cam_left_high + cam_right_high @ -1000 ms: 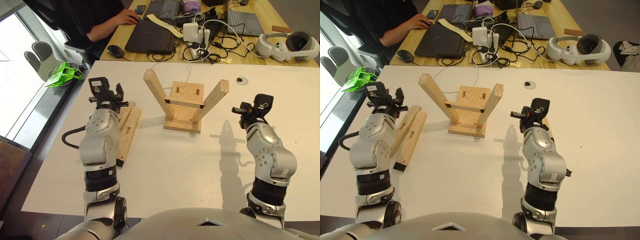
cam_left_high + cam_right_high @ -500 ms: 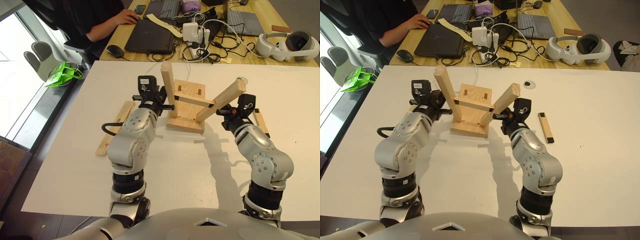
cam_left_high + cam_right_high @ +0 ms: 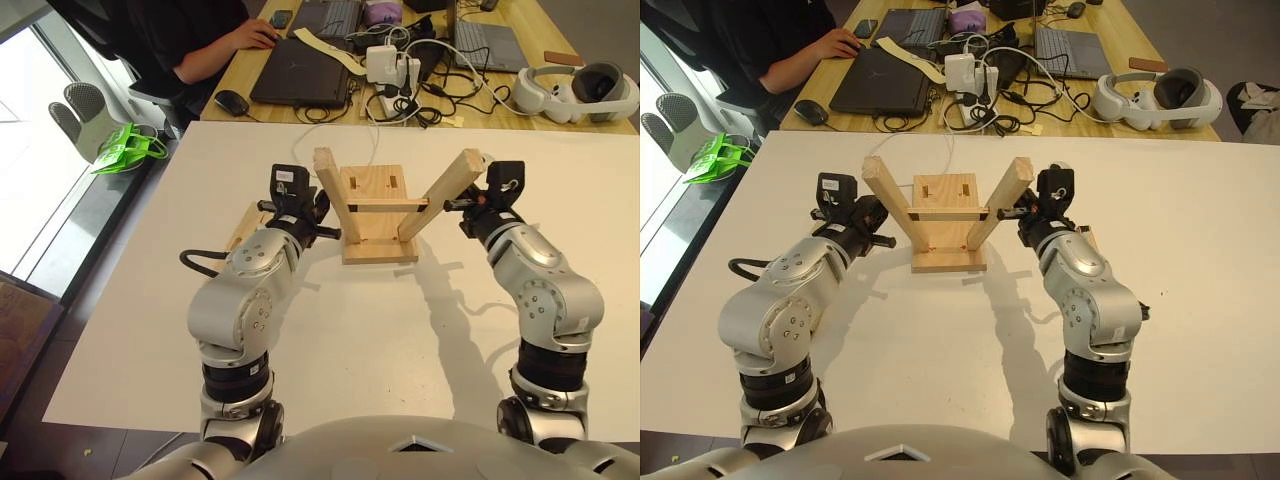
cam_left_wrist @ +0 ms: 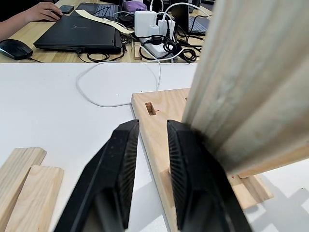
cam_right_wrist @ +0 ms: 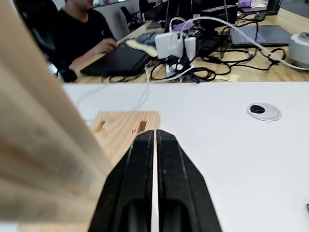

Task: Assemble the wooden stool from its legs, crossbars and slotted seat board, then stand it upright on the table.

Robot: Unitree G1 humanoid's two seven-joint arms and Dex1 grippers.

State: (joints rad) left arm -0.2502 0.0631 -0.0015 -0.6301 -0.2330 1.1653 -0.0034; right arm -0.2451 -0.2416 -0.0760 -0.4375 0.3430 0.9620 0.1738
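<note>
Wooden stool (image 3: 383, 206) inverted, legs (image 3: 338, 196) splayed upward | left gripper (image 4: 152, 126) narrow | right gripper (image 5: 155, 135) closed, empty

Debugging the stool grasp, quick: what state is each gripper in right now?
Left gripper: open, holding nothing, beside a stool leg.
Right gripper: shut, empty, beside the other leg.

— How is the stool (image 3: 380, 205) placed?
— Upside down and half built. The pale slotted seat board (image 3: 375, 185) lies on the white counter (image 3: 350, 330), with two small slots open near its far edge.
— And the legs?
— Two stand up from it, splayed outward: the left leg (image 3: 337, 195) and the right leg (image 3: 442, 195). One crossbar (image 3: 388, 205) joins them partway up.
— Any loose parts?
— Two loose wooden pieces (image 4: 38, 198) lie flat, side by side, on the robot's left of the seat board.
</note>
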